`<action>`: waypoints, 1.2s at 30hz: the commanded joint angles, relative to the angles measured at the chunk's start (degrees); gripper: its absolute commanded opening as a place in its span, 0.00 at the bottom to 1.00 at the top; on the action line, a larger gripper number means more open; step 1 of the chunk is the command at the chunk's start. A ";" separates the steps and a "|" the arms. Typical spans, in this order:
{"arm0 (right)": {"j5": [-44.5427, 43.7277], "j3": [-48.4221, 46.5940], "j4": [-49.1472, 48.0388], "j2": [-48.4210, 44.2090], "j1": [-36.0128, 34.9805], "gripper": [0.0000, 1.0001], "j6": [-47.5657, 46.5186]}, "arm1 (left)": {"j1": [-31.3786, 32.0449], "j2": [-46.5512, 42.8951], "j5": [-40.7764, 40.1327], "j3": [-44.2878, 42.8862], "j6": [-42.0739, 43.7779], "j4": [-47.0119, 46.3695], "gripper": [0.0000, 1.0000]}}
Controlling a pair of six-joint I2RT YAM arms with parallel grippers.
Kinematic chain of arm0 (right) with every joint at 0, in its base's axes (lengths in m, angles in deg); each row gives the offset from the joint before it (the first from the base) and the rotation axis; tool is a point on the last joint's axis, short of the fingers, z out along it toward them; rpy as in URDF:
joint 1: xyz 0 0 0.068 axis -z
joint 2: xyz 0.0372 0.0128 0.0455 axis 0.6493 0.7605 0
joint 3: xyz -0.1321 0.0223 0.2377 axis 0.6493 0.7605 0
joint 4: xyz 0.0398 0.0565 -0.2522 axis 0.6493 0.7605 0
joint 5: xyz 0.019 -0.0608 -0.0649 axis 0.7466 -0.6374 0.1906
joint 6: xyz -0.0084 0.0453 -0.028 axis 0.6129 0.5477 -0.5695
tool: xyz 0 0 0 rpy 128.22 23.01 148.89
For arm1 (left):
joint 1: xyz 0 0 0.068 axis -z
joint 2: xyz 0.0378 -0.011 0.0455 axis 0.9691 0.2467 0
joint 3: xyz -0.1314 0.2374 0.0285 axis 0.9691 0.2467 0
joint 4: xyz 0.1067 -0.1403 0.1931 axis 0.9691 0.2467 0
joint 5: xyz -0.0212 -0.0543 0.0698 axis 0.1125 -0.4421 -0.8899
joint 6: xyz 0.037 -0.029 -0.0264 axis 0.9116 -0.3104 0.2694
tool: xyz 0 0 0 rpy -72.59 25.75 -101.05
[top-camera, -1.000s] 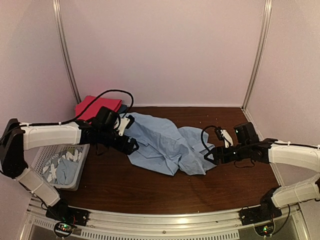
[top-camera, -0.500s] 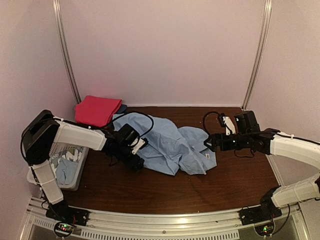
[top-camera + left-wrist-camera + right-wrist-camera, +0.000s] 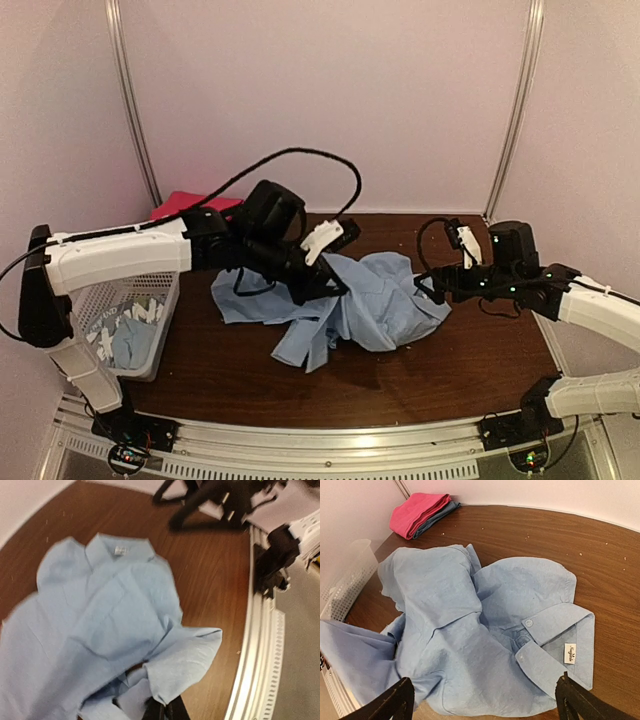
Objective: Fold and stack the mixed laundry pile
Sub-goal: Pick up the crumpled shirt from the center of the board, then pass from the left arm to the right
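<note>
Left hand point(image 3: 164, 711) pinches a shirt point(image 3: 385, 300) fold off the table point(image 3: 470, 360), I judge to spread it for folding; right hand point(image 3: 433, 284) hangs released beside the collar point(image 3: 560, 630). Shirt lies bunched at the table's middle.

Lab test booth: bare pale walls point(image 3: 330, 100), metal corner posts point(image 3: 515, 110), brown table point(image 3: 250, 385), robot arms point(image 3: 120, 262) bolted to a metal rail point(image 3: 330, 445).
</note>
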 commanded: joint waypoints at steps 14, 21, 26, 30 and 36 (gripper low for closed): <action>0.02 -3.95 -1.60 0.06 -1.37 0.94 -2.33 | -21.46 10.29 24.47 -24.36 -19.54 -18.14 0.00; -3.09 -7.37 -10.06 6.88 -11.74 0.93 -3.03 | -21.14 9.70 21.59 -23.41 -24.12 -19.31 0.00; -13.52 -9.80 -11.80 12.17 -16.11 0.92 -4.86 | -20.40 8.61 22.39 -22.34 -33.29 -26.24 0.00; -24.33 -9.52 -14.65 14.67 -16.39 0.99 -7.88 | -19.53 7.49 21.47 -23.44 -38.44 -27.70 0.00; -27.06 -13.50 -19.39 21.45 -17.92 1.00 -12.17 | -19.50 6.58 19.98 -22.11 -45.02 -31.71 0.00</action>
